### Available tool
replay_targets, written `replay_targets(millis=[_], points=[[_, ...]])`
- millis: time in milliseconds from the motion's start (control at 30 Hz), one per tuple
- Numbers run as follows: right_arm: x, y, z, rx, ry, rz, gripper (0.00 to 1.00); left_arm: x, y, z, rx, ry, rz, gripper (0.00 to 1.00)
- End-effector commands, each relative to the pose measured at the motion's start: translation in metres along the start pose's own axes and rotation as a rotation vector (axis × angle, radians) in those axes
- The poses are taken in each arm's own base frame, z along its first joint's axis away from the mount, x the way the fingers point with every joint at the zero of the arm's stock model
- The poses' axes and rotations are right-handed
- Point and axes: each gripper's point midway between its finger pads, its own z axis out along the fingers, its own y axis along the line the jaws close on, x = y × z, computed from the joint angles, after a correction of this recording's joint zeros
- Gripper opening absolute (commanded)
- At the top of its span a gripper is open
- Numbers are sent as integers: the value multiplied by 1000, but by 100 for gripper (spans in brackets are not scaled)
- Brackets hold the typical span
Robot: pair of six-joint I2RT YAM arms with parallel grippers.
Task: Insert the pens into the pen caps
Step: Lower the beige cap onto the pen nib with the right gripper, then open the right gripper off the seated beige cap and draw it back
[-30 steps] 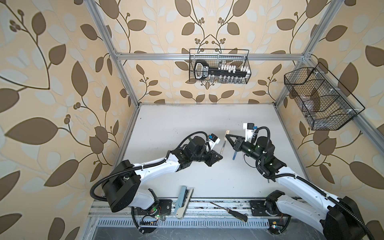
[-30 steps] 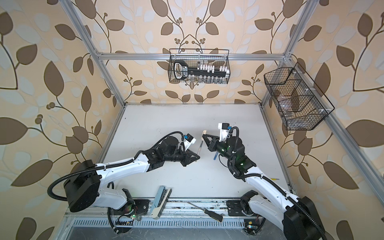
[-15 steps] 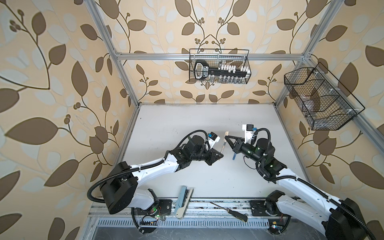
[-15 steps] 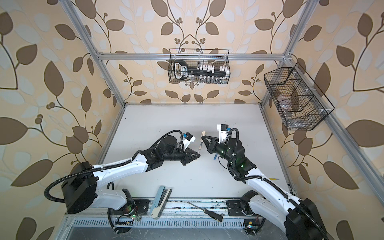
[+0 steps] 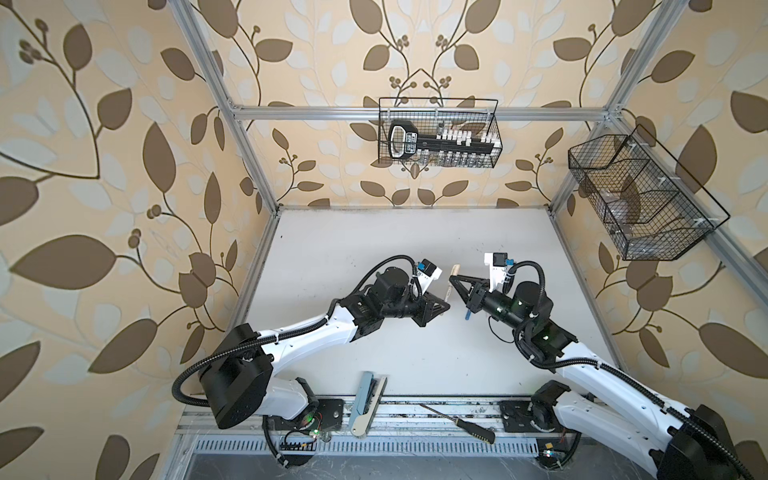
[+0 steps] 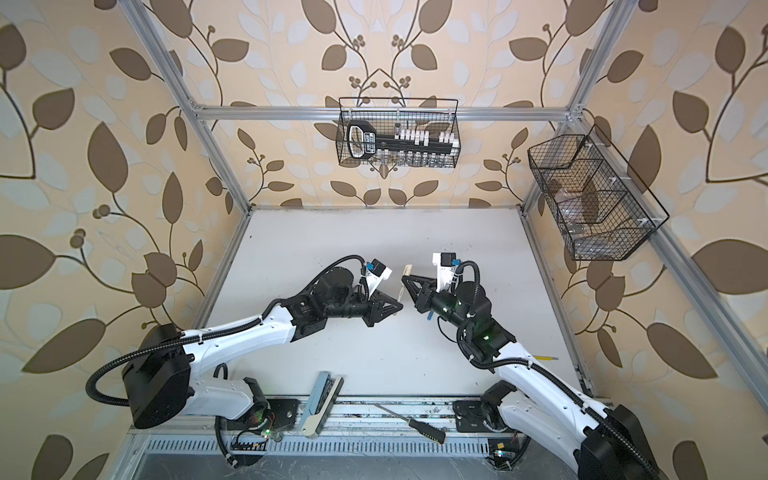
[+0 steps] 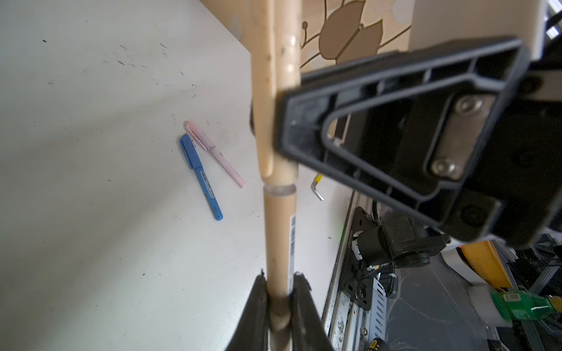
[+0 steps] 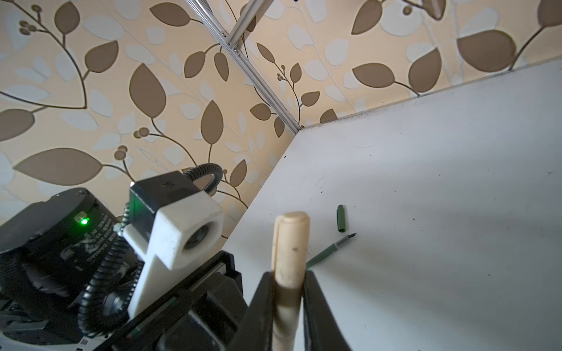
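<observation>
Leaf-patterned walls in tan and brown close round a white bench (image 5: 374, 249). Along its near edge a metal rail carries a black-handled screwdriver (image 5: 457, 422) and a pale flat tool (image 5: 365, 403) that lies partly over the edge.

Toward the near right corner a yellow hex key (image 6: 544, 357) lies on the bench, close to the right edge. Nearer the middle, partly under the right arm, lie a blue pen (image 7: 200, 179) and a pink pen (image 7: 216, 152), both capped, their cap ends just beside each other and their other ends spread apart.

Above the middle of the bench the two arms meet on the tan pen (image 7: 278, 237). The left gripper (image 7: 279, 282) is clamped tight on the end of its barrel. The tan cap (image 8: 290, 240) sits over the pen's other end, down to a thin clear ring. The right gripper (image 8: 287, 276) has its jaws narrow on either side of that cap; whether they press on it I cannot tell.

Only the right wrist view shows the green pen (image 8: 330, 250) lying uncapped on the bench, its dark tip bare. The green cap (image 8: 341, 221) lies just beside that tip, apart from it.

On the back wall hangs a wire basket (image 5: 438, 137) holding a black rack of small white pieces. A second wire basket (image 5: 644, 199) hangs on the right wall.
</observation>
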Motion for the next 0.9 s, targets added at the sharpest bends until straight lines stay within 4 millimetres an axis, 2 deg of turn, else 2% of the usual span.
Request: replay_targets(millis=[0, 67, 167, 367, 567, 700, 800, 867], points=[[10, 2, -1, 16, 74, -60, 31, -34, -22, -7, 62, -72, 75, 13], [4, 4, -5, 24, 71, -77, 43, -31, -21, -6, 59, -60, 72, 13], [-12, 8, -10, 7, 30, -59, 49, -25, -20, -5, 62, -42, 67, 12], [-39, 10, -10, -41, 0, -14, 50, -18, -17, -4, 62, -19, 58, 9], [-47, 15, -3, -71, 18, -4, 50, -15, -16, -3, 53, -8, 67, 9], [-46, 18, 4, -95, 43, 12, 45, -15, -14, -2, 46, -5, 73, 8], [-43, 17, 7, -99, 62, 21, 33, -18, -15, -2, 45, -16, 83, 8], [-41, 18, 7, -105, 66, 25, 22, -20, -14, -2, 39, -25, 93, 9]])
